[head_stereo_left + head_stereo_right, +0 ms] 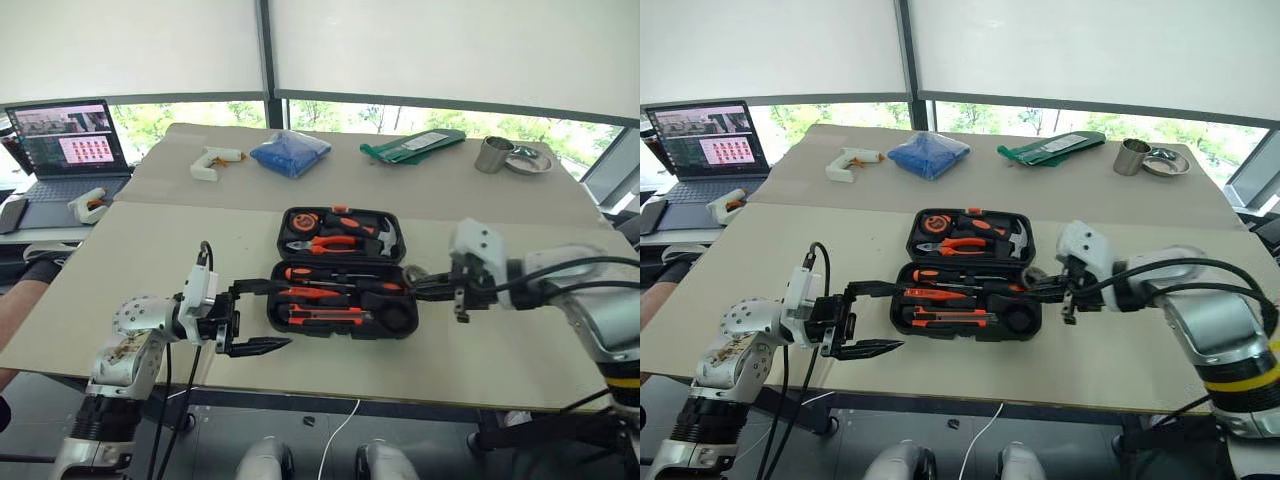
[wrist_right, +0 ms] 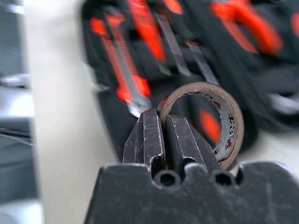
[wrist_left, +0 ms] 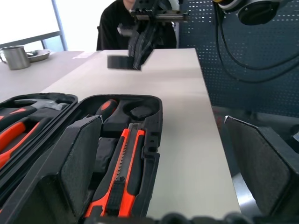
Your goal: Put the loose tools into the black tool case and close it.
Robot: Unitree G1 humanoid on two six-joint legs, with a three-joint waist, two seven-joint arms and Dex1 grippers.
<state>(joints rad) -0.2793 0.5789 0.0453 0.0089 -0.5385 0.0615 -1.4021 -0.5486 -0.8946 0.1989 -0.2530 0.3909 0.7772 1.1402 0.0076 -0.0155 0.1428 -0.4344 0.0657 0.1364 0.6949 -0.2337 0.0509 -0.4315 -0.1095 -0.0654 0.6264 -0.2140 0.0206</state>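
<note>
The black tool case (image 1: pixel 277 306) lies open in the middle of the table. Its front half holds screwdrivers (image 1: pixel 330 273) and a utility knife (image 3: pixel 124 172); the back half holds pliers, a hammer and a tape measure. My left gripper (image 1: pixel 278 314) is open at the case's left end, pointing at it, with nothing between its pads (image 3: pixel 81 158). At the right end of the case my right gripper (image 2: pixel 163 119) is shut on the rim of a dark tape roll (image 2: pixel 231 126). The roll (image 1: pixel 1033 277) hangs just above the table by the case's right edge.
A laptop (image 1: pixel 70 150) and a white glue gun (image 1: pixel 88 205) sit on a side table at the left. At the back are another glue gun (image 1: pixel 212 162), a blue cloth (image 1: pixel 290 152), a green packet (image 1: pixel 412 146), a metal cup (image 1: pixel 493 155) and a dish (image 1: pixel 530 160). A person's arm (image 1: pixel 20 300) shows at the left edge.
</note>
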